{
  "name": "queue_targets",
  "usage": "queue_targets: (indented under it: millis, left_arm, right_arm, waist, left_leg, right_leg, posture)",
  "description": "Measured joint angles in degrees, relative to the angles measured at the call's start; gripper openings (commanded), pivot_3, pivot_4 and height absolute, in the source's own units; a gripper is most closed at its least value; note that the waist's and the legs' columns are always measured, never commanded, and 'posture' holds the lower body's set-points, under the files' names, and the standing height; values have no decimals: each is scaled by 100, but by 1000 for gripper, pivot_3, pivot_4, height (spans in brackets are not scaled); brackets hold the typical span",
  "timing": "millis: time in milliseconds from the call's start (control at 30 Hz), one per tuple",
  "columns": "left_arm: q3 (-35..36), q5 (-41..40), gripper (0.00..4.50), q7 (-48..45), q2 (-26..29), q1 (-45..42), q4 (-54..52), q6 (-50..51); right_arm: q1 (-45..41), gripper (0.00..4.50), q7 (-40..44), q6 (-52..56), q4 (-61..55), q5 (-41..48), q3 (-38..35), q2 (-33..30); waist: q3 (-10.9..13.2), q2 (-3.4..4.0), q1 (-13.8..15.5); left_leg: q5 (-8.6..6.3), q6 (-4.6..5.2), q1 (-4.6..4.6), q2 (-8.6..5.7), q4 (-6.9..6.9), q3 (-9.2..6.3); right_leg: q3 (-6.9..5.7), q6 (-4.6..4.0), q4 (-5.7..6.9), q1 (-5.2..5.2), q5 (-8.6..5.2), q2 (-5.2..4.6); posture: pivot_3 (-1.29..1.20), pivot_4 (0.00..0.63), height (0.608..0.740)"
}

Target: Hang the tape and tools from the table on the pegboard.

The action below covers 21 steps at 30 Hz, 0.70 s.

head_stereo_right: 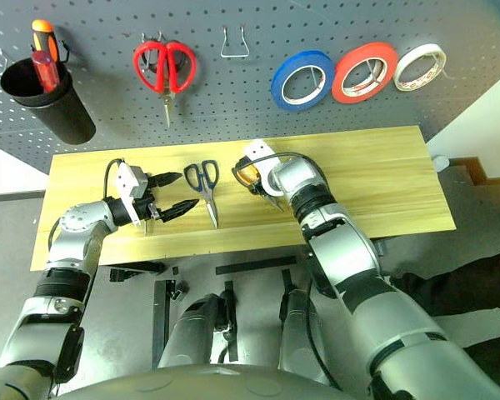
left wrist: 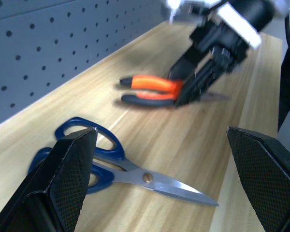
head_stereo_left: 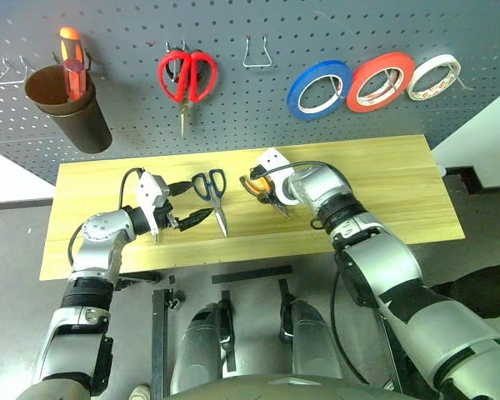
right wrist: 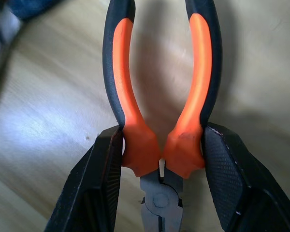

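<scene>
The desk (head_stereo_left: 383, 175) lay bare toward its right edge. Mid-desk, the right gripper (right wrist: 159, 159) pinched the pliers (right wrist: 159, 96); the left gripper (head_stereo_left: 187, 205) stood spread beside the blue-handled scissors (head_stereo_left: 213, 193).

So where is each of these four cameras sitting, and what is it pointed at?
Left eye, right eye: on the head, looking down over both arms at the table and pegboard.
Left wrist: along the open left hand at the blue scissors.
Right wrist: along the right hand, clamping the pliers.
Shared: the left wrist also shows those pliers.
</scene>
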Motion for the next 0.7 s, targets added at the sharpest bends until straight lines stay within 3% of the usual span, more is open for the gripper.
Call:
queue_targets:
  millis: [133, 300, 467, 700]
  left_arm:
    - [123, -187, 4500, -88, -11, -15, -84, -3]
    - [489, -970, 4500, -248, -28, -27, -942, 310]
    - [760, -1574, 4500, -415, 164, 15, -1628, 805]
    - [995, -2025, 4500, -355, 305, 30, -2147, 1195]
  right_arm:
    - [486, 2077, 709, 974, -2215, 502, -70, -666]
    - [710, 2076, 892, 2045, -4115, 1458, -986, -952]
    - [700, 2076, 624, 2331, -4977, 1998, -1531, -942]
    - [371, 2076, -38, 2080, -5078, 2376, -1913, -589]
  waist:
    - [-29, -14, 13]
    - [-146, -40, 2]
    - [-357, -46, -19]
    - [-571, -49, -41]
  left_leg:
    - [0, 0, -18, -12, -6, -5]
    - [0, 0, -58, -15, 4, -21]
    - [1, -2, -58, -18, 2, -25]
    - [5, -8, -49, -21, 6, -28]
  right_leg:
    - [-21, 0, -10, -5, 0, 0]
    - [-46, 0, -16, -23, 1, -1]
    - [-51, 0, -18, -21, 1, -1]
    - [-51, -1, -15, -11, 2, 1]
  posture:
    - [0, 205, 740]
    - [-25, 167, 740]
    - [-37, 139, 740]
    - [-18, 109, 740]
